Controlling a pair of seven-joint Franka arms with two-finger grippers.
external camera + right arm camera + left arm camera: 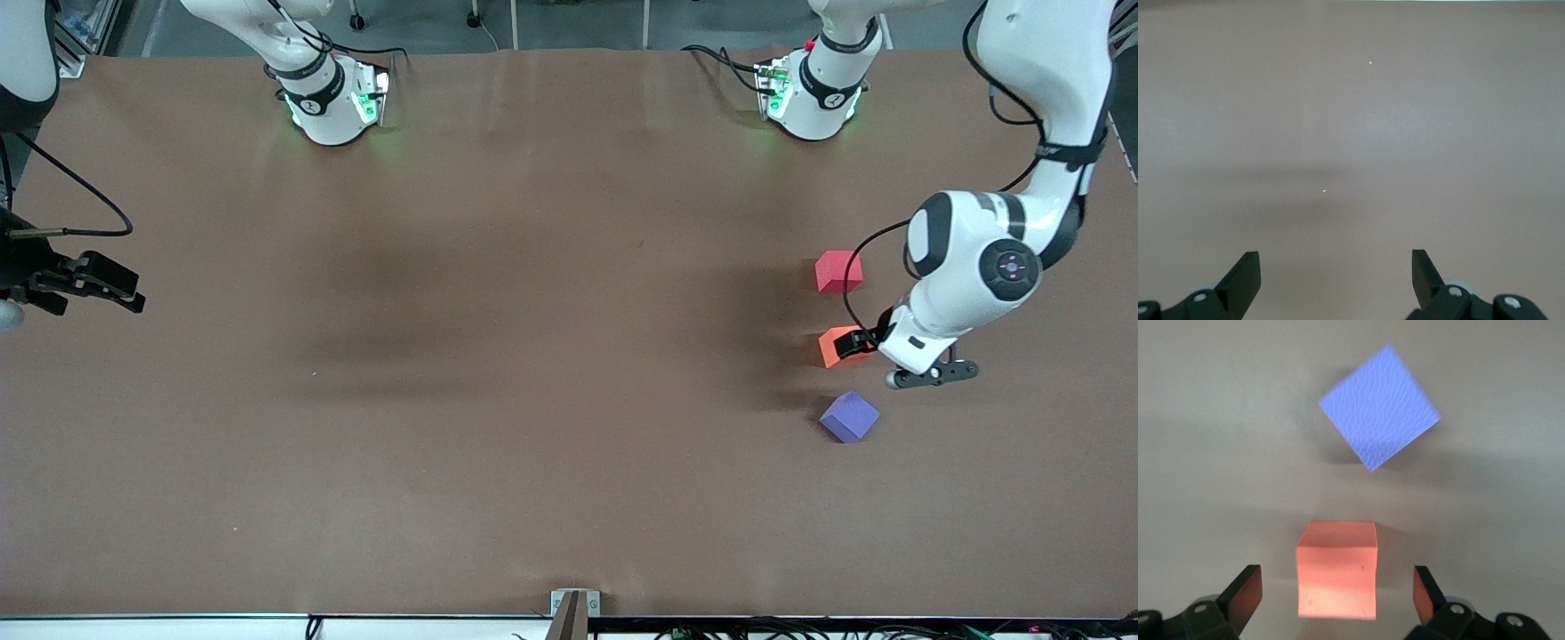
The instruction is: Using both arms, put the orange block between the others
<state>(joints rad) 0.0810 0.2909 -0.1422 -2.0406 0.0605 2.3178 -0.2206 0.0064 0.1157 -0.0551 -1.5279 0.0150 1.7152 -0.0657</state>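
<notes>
The orange block [834,347] [1337,570] rests on the table toward the left arm's end, with the pinkish-red cube [837,271] farther from the front camera and the purple cube [849,416] [1379,407] nearer to it. My left gripper [861,342] [1337,597] stands open above the orange block, a gap showing on each side between the cube and the fingers. At the right arm's end of the table my right gripper [111,284] [1336,277] waits open over bare table with nothing between its fingers.
The brown table [498,356] stretches wide between the two arms. Both green-lit bases [333,102] [809,93] stand along the edge farthest from the front camera. A small metal bracket [574,609] sits at the nearest edge.
</notes>
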